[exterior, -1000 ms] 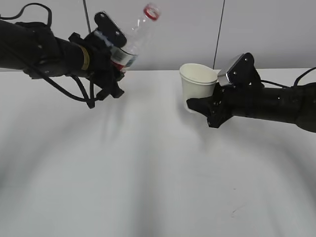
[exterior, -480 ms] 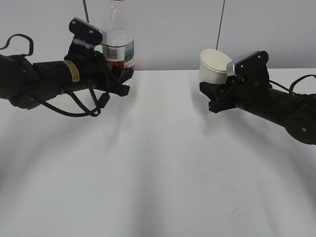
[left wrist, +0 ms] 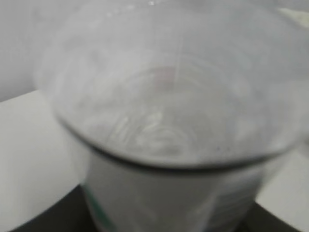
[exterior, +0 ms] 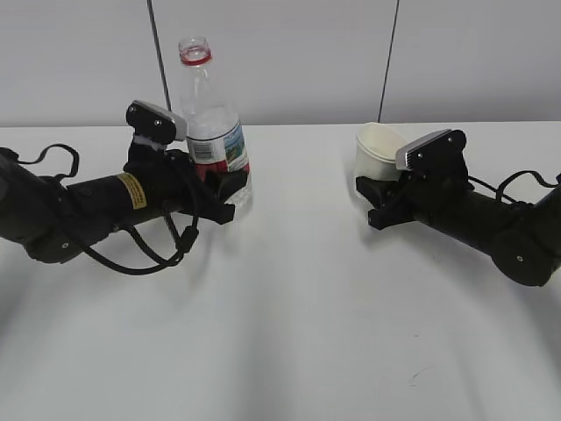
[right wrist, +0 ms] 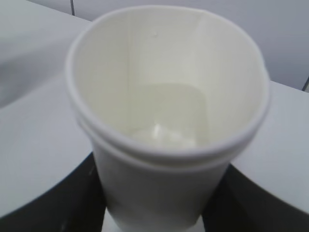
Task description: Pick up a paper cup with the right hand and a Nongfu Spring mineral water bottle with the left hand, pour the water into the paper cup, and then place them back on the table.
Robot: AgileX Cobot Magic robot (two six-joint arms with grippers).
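Note:
The Nongfu Spring mineral water bottle (exterior: 209, 114) is tilted slightly left and uncapped at the left, its red-and-white label facing me. My left gripper (exterior: 221, 189) is shut on its lower half, and its base is a little above the table (exterior: 289, 316). In the left wrist view the blurred bottle (left wrist: 169, 96) fills the frame, with my left gripper (left wrist: 164, 215) dark at both bottom corners. The paper cup (exterior: 375, 151) sits in my right gripper (exterior: 375, 189), tilted slightly. The right wrist view looks into the cup (right wrist: 164, 164); a little water (right wrist: 166, 133) lies in its bottom, and my right gripper (right wrist: 154, 205) clamps both sides.
A small dark scuff mark (exterior: 421, 375) lies on the table at the front right. A grey wall with two vertical seams (exterior: 388, 61) closes the back edge. Black cables (exterior: 140, 259) loop under the left arm.
The bottle swung from tilted towards the cup to nearly upright and came down towards the table. The right gripper carried the cup to the right and lower. Both grips held.

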